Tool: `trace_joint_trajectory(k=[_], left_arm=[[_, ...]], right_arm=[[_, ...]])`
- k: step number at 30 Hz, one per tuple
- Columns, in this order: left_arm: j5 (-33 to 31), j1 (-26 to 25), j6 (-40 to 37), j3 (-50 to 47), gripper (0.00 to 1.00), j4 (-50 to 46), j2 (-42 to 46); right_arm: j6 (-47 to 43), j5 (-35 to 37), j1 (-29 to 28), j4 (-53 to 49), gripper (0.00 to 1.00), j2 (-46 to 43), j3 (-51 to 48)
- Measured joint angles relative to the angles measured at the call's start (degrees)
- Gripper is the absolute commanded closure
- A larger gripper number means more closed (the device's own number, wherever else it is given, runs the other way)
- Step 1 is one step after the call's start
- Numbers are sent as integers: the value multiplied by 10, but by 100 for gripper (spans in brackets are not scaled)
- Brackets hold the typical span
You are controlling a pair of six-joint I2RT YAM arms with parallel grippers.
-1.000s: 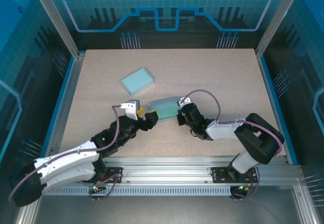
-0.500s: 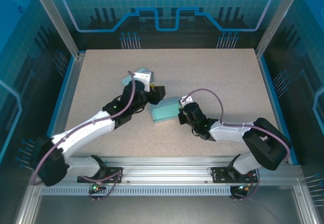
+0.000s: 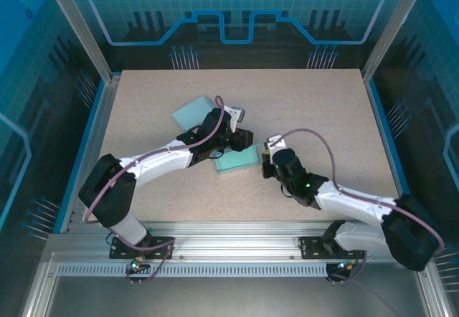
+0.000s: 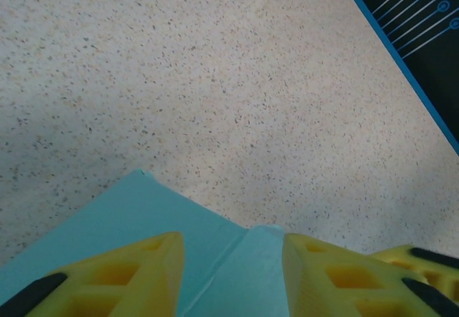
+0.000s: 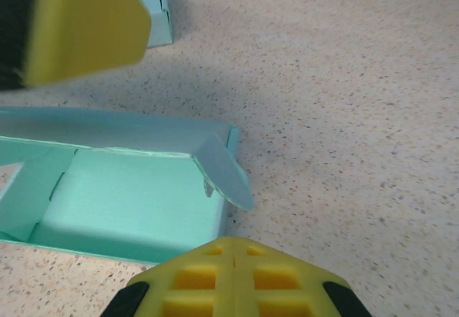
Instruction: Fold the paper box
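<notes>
The paper box (image 3: 240,163) lies open-side up at the middle of the overhead view, on the table (image 3: 315,109). The left gripper (image 4: 231,259) hangs over its far wall with fingers spread apart. The right gripper (image 5: 234,259), fingers pressed together on nothing, sits just beside the right end, where a loose flap (image 5: 224,175) sticks outward. I'd worry a one-sided push slides the light box away, or crumples that flap. A second box (image 3: 192,113) sits upper left.
</notes>
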State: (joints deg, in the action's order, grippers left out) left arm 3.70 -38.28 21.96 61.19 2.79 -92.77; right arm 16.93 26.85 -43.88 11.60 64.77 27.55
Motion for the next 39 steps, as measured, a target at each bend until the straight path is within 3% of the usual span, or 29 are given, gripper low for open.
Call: trace_joint_trajectory(k=[5, 14, 22, 34, 39], left_arm=[[9, 0, 2, -5, 62, 5, -1], [24, 0, 23, -63, 64, 40, -30], [29, 0, 44, -92, 65, 83, -42], [33, 0, 67, -125, 66, 202, -96], [36, 0, 67, -127, 60, 204, -89]], right_arm=[[23, 17, 0, -61, 60, -116, -22], [57, 15, 19, -128, 0, -258, -36], [103, -8, 51, -172, 0, -240, -23], [138, -38, 76, -231, 0, -16, 118], [137, -56, 79, -247, 0, 37, 144]])
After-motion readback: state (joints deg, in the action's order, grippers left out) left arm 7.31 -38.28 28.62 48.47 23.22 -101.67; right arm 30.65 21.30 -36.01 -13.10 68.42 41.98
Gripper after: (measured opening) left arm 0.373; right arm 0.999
